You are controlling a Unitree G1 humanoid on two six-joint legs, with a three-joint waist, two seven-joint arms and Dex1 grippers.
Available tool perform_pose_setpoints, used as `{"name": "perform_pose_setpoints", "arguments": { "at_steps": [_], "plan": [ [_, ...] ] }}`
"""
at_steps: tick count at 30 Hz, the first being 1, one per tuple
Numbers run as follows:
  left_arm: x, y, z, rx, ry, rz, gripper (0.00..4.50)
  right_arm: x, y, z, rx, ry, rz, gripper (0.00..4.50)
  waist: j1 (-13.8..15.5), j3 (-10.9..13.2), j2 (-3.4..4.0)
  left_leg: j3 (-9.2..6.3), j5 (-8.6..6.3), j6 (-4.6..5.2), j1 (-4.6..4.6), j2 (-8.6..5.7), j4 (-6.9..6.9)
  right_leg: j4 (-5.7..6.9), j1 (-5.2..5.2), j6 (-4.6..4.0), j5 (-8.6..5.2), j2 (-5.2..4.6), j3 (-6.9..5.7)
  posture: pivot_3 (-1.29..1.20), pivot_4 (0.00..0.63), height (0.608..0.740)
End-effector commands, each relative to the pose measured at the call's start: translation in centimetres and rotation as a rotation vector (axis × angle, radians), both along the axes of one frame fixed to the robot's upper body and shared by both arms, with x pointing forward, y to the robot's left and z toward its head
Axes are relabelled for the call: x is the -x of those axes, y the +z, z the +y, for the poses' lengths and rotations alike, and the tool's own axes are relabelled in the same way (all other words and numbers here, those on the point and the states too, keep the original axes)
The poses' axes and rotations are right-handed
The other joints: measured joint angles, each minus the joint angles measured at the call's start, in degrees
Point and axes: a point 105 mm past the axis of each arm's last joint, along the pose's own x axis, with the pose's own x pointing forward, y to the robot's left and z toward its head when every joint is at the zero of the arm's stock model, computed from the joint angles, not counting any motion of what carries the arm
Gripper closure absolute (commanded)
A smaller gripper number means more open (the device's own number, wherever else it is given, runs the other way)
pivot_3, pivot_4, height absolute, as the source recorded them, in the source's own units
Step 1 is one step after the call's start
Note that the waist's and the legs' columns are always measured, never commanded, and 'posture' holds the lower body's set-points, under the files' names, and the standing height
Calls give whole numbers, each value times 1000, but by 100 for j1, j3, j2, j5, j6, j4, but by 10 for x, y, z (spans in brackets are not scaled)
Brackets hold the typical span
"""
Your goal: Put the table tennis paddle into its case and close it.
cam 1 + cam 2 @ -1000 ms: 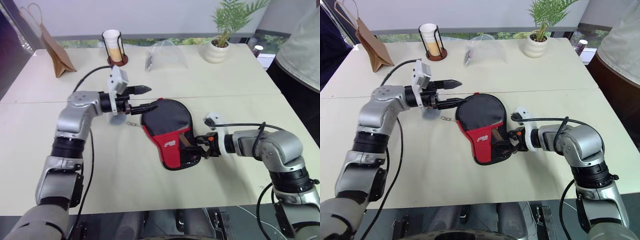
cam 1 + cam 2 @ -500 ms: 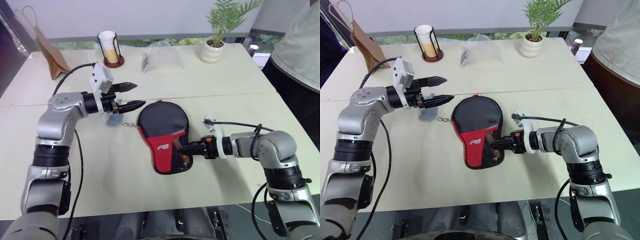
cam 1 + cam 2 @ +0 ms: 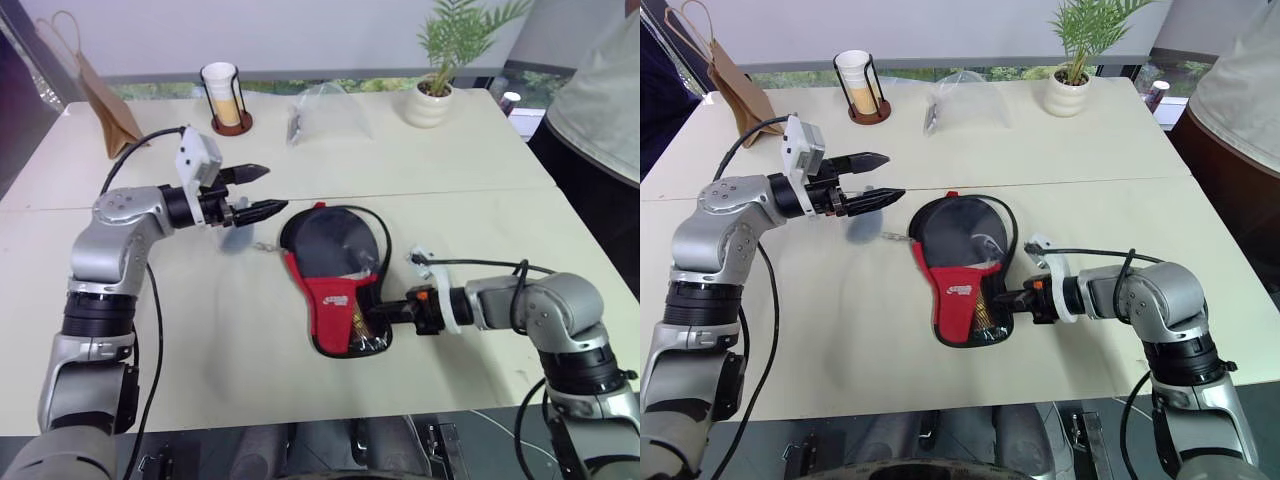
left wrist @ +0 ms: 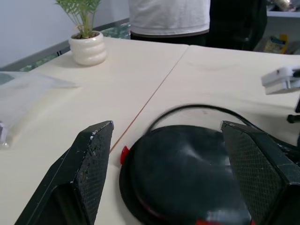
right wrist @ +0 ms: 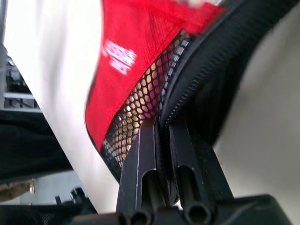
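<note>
The case (image 3: 335, 290) lies on the table's middle, a black pouch with a red panel and white logo. Its right zip edge stands lifted as a black loop. Inside the round end the table tennis paddle (image 3: 335, 240) shows its black face, and its tan handle (image 3: 985, 315) shows through the mesh. My right gripper (image 3: 385, 315) is shut on the case's zip edge at the handle end, clear in the right wrist view (image 5: 161, 124). My left gripper (image 3: 270, 190) hangs open above the table, just left of the case's round end (image 4: 183, 173), touching nothing.
At the table's far side stand a brown paper bag (image 3: 100, 95), a cup in a wire holder (image 3: 225, 95), a clear plastic bag (image 3: 328, 112) and a potted plant (image 3: 437, 90). A person (image 3: 600, 100) stands at the right edge. A small zip chain (image 3: 265, 246) lies left of the case.
My right gripper went from open to shut on the case's zip edge and drew back, lifting that edge into a loop. My left gripper backed off leftward from the case.
</note>
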Motion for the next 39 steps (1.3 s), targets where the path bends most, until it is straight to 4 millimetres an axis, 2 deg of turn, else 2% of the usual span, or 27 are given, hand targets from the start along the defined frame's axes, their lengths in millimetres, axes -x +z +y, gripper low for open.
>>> {"name": "perform_pose_setpoints", "arguments": {
  "at_steps": [1, 6, 9, 17, 35, 38, 39],
  "plan": [
    [2, 17, 2, 1, -3, -73, 720, 23, -11, -5, 47, 54, 89, 4458, 5, 0, 0, 0, 0, 1, 0, 0, 0, -1, 1, 0, 0, -1, 0, 0, 150, 740],
    [2, 16, 1, -3, -5, -74, 720, 29, -14, -13, 75, 57, 99, 4458, 21, 0, 0, 0, -4, 7, -1, -1, 0, -11, 5, 1, 0, -2, -2, 0, 150, 740],
    [2, 15, 0, -2, -7, -75, 720, 18, -10, -15, 70, 20, 72, 4458, 23, 0, 0, 1, -5, 7, -1, -1, 0, -13, 6, 1, 0, -3, -2, 0, 150, 740],
    [1, 14, -3, 3, -10, -76, 720, -1, 7, -5, 45, 18, -20, 4458, 4, 0, 0, 1, -5, 7, -2, 0, 0, -13, 3, 0, 0, -3, -1, 0, 150, 740],
    [3, 14, -3, 2, -7, -78, 720, -23, 12, 4, 70, 7, -89, 4458, -11, 0, 0, 1, -5, 7, -3, 0, -1, -13, 0, 1, 0, -2, -1, 0, 150, 740],
    [3, 13, -4, 0, -13, -76, 720, -24, 17, 6, 59, 13, -101, 3503, -12, 0, 0, 1, -5, 7, -3, 0, -2, -13, -1, 1, 0, -2, -1, 0, 150, 740],
    [3, 13, -4, 0, -15, -75, 720, -24, 19, 6, 55, 16, -106, 2968, -10, 0, 0, 1, -5, 7, -3, 0, -1, -13, -1, 1, 0, -2, -1, 0, 150, 740]
  ]
}}
